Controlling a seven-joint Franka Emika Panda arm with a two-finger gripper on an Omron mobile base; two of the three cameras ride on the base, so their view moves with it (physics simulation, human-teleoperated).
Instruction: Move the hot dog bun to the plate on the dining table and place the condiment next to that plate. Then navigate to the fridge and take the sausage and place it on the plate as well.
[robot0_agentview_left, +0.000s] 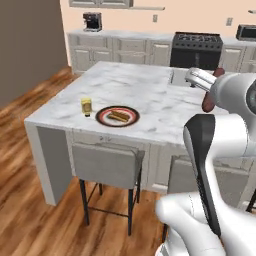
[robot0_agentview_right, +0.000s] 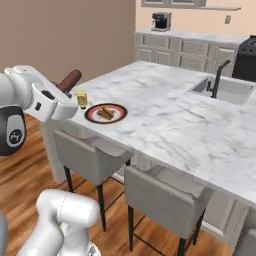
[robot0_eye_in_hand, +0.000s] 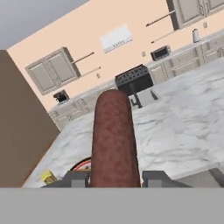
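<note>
The dining table's marble surface (robot0_agentview_left: 150, 95) carries the plate (robot0_agentview_left: 131, 119) near its front edge, with the hot dog bun (robot0_agentview_left: 118, 116) lying on it and the condiment (robot0_agentview_left: 86, 106) standing just beside the plate's rim. The hand (robot0_eye_in_hand: 115, 178) is held in the air short of the surface's front edge, clamped tight on the sausage (robot0_eye_in_hand: 114, 140), which sticks out forward from between its fingers.

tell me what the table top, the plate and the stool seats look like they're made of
Dining table: looks like polished marble, white with grey veins. Plate: probably glazed ceramic, judging by its dark rim, red ring and pale centre. Stools: seats seem grey fabric or matte vinyl, on thin dark legs, likely metal. All rendered, so these are guesses.
</note>
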